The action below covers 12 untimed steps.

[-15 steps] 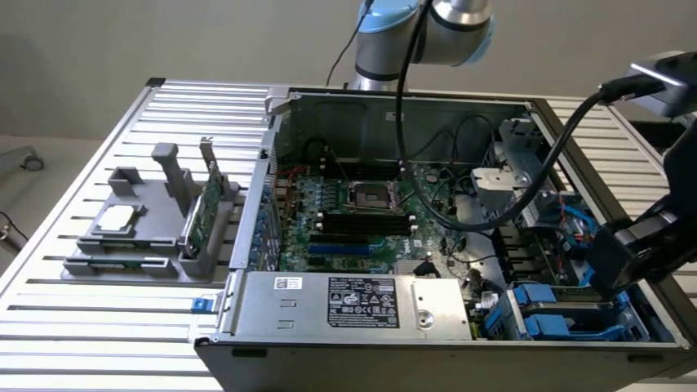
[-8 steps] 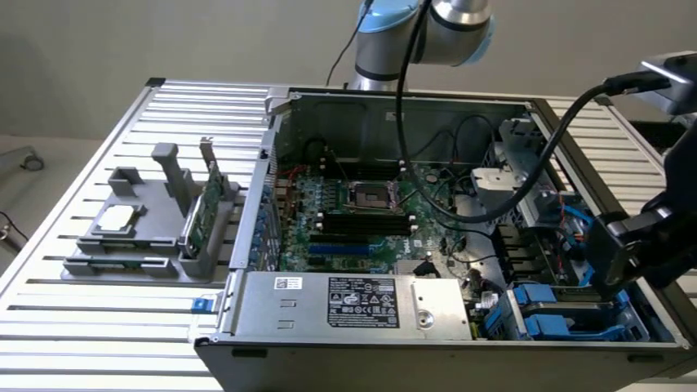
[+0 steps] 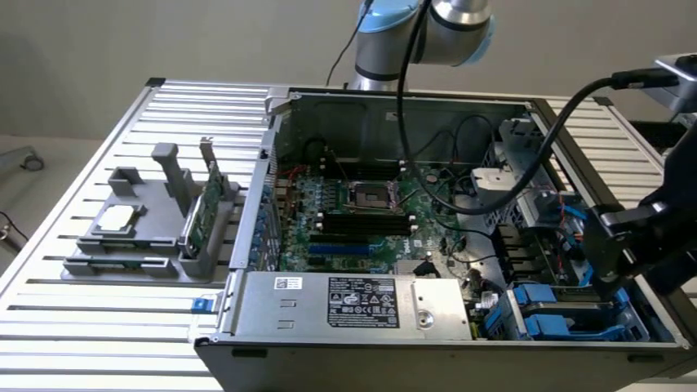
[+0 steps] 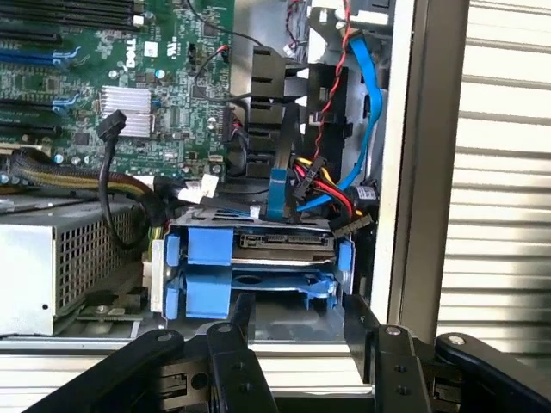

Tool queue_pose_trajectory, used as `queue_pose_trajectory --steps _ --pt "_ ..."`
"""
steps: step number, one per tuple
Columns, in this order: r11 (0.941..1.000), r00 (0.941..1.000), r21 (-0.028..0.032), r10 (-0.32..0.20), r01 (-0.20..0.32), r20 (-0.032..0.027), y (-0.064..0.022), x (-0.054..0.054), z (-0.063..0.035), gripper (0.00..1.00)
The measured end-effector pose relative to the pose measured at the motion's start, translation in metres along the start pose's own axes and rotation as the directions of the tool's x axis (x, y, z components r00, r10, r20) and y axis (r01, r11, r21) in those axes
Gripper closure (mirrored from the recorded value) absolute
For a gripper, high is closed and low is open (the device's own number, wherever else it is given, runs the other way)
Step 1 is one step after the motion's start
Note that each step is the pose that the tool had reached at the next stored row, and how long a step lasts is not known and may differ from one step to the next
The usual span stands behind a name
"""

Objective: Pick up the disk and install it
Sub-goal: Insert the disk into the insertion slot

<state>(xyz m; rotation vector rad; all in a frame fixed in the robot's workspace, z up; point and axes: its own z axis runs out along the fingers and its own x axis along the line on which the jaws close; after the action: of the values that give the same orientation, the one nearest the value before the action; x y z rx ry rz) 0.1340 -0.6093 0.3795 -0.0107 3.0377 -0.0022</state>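
Observation:
The disk (image 4: 284, 243) sits in the upper slot of the drive bay at the corner of the open computer case, a dark silver edge between blue carrier rails (image 4: 209, 246). Below it is a second blue carrier (image 4: 258, 291). In the exterior view the blue carriers (image 3: 556, 314) lie at the case's near corner on the exterior view's right. My gripper (image 4: 301, 348) is open just outside the bay, its black fingers (image 4: 234, 344) spread in front of the carriers with nothing between them. The exterior view shows the gripper (image 3: 608, 265) hanging over the case's right wall.
Red, yellow, blue and black cables (image 4: 331, 185) crowd the space behind the bay. A grey power supply (image 3: 348, 302) lies beside it, and the motherboard (image 3: 360, 212) beyond. On the slatted table (image 3: 98, 327), a grey holder carries a silver chip (image 3: 117, 217) and a green card (image 3: 207, 200).

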Motion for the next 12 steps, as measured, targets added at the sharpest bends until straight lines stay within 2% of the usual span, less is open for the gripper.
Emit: queue_pose_trajectory --steps 3,6,9,12 --pt "0.9985 0.9985 0.0057 0.054 -0.054 0.0001 0.0000 0.0000 0.0000 0.46" --pt "0.9941 0.9942 0.0113 0.108 -0.108 0.0004 0.0000 0.0000 -0.0001 0.46" --pt "0.9865 0.9867 0.0169 0.163 -0.163 0.0011 0.0000 0.0001 0.0000 0.46" --pt "0.9762 0.9764 0.0225 0.216 -0.216 0.0021 0.0000 0.0001 0.0000 0.46"
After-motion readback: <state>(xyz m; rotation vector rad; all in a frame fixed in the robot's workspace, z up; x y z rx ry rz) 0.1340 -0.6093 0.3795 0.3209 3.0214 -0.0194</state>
